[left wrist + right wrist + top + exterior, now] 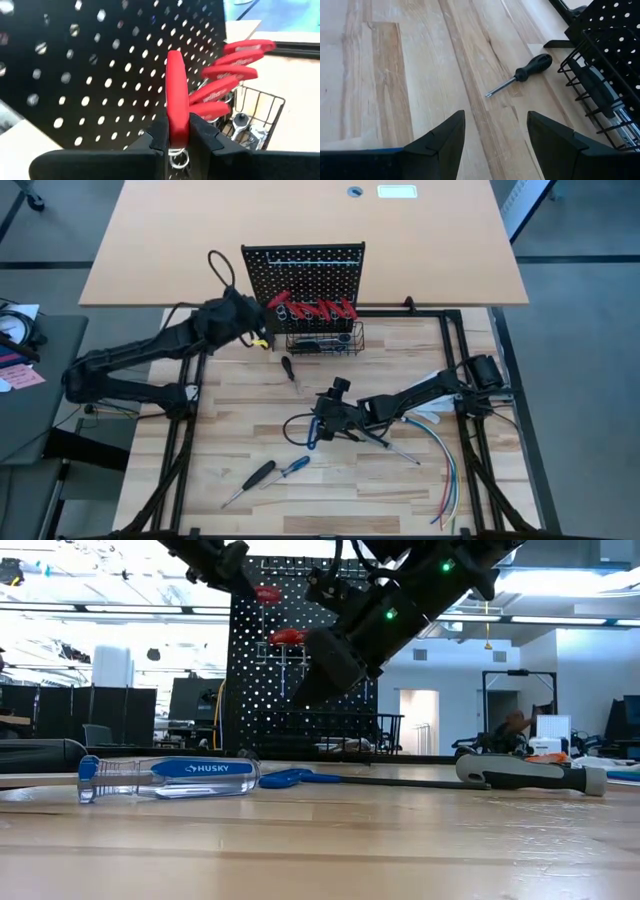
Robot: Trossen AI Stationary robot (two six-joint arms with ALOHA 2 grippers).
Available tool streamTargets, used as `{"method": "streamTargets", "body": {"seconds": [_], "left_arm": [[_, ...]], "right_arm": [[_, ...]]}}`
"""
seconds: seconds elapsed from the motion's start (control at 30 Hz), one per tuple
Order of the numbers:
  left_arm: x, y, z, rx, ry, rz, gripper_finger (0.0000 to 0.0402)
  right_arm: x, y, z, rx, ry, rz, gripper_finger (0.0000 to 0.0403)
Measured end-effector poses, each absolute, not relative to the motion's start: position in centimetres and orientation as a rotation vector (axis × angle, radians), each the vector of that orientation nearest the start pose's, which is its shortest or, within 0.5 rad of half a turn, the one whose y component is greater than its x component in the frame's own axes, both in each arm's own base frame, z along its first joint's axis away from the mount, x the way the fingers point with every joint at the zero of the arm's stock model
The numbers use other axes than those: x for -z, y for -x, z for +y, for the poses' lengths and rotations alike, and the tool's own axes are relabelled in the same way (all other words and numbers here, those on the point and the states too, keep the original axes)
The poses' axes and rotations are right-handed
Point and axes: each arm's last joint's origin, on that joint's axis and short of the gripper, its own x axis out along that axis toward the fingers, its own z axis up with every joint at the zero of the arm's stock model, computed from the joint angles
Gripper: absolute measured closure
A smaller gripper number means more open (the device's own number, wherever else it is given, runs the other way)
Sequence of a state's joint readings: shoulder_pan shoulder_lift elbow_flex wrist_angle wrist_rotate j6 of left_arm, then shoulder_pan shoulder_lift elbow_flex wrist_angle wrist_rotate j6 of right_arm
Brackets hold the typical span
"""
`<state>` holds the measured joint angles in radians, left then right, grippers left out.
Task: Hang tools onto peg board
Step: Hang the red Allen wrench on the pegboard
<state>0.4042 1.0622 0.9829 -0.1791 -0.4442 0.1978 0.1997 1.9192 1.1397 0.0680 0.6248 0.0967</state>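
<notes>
The black peg board (300, 272) stands upright at the table's far side, with several red-handled tools (318, 308) hanging on it and a wire basket (326, 340) at its base. My left gripper (258, 336) is in front of the board's left part, raised, and shut on a red-handled tool (176, 85). My right gripper (311, 430) hovers open at mid-table, just over a blue-handled tool (313, 440), with nothing between its fingers (442, 142). A black-handled screwdriver (522, 74) lies flat on the table near the basket. My left gripper pinches the red handle near its lower end (178, 131) between the two fingers, just above a small metal ring (179, 159). The rest of the handle sticks out past the fingertips toward the peg board's face. The tool is lifted clear of the table.
A black-handled screwdriver (254, 477) and a blue one (292, 466) lie toward the table's near edge. A long-shafted screwdriver (398, 447) and a bundle of coloured wires (446, 470) lie at the right. More tools fill the basket (250, 125).
</notes>
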Motion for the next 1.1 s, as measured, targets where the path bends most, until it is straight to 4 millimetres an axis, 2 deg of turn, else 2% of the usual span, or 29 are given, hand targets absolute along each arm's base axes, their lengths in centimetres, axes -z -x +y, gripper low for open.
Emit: {"method": "streamTargets", "body": {"seconds": [0.23, 0.53, 0.83, 1.1], "left_arm": [[-34.4, -20.1, 11.6, -0.799, -0.085, 0.379, 0.0371], [-33.5, -20.5, 12.5, -0.775, -0.045, 0.413, 0.0366], [-35.4, -19.9, 12.0, -0.751, -0.045, 0.365, 0.0363], [-35.4, -19.7, 11.8, -0.742, -0.026, 0.396, 0.0362]], "right_arm": [[-16.2, -39.1, 6.2, 0.437, 0.195, 0.636, 0.0184], [-16.2, -39.1, 6.2, 0.437, 0.195, 0.636, 0.0185], [-16.2, -39.1, 6.2, 0.437, 0.197, 0.636, 0.0185], [-16.2, -39.1, 6.2, 0.437, 0.196, 0.636, 0.0185]]}}
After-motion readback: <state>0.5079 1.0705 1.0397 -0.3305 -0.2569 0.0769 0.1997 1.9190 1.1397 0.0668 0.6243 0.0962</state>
